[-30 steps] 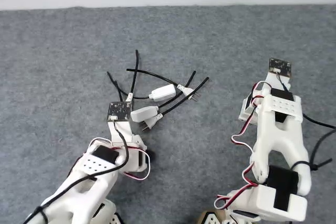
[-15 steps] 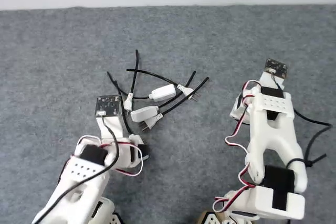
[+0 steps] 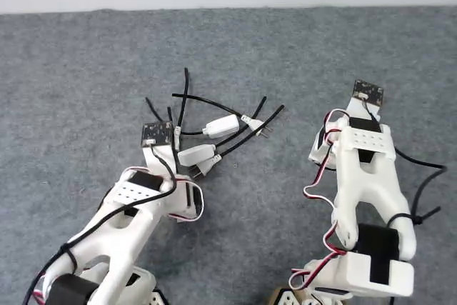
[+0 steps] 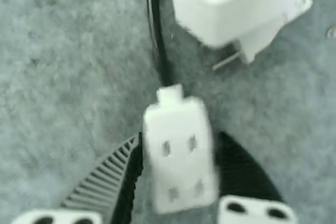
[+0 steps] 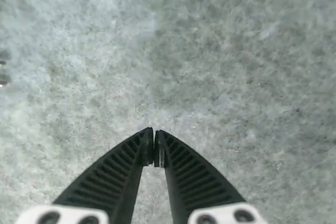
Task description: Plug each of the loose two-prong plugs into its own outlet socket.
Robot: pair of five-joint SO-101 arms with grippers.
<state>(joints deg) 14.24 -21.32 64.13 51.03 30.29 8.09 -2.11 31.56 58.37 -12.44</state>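
Note:
In the left wrist view a small white outlet socket (image 4: 181, 153) with two pairs of slots sits between my left gripper's (image 4: 179, 182) fingers, which are closing on it. Its black cable (image 4: 155, 24) runs away from the gripper. Just past it lies another white outlet socket, with a two-prong plug (image 4: 236, 3) beside it. From above, the left arm's wrist (image 3: 157, 133) is at the near-left edge of the tangle of white plugs and sockets (image 3: 214, 141). My right gripper (image 5: 154, 150) is shut and holds nothing, over bare grey carpet to the right of the tangle.
Grey carpet (image 3: 86, 69) covers the table, with open room on all sides of the tangle. Black cables (image 3: 184, 94) fan out from it toward the far side. The right arm's body (image 3: 368, 176) stands at the near right.
The left arm swung left, then came back and forward onto the small socket at the tangle's edge. The right arm drifted slightly left. That socket has shifted, its cable now further right; the other plugs and sockets lie as before.

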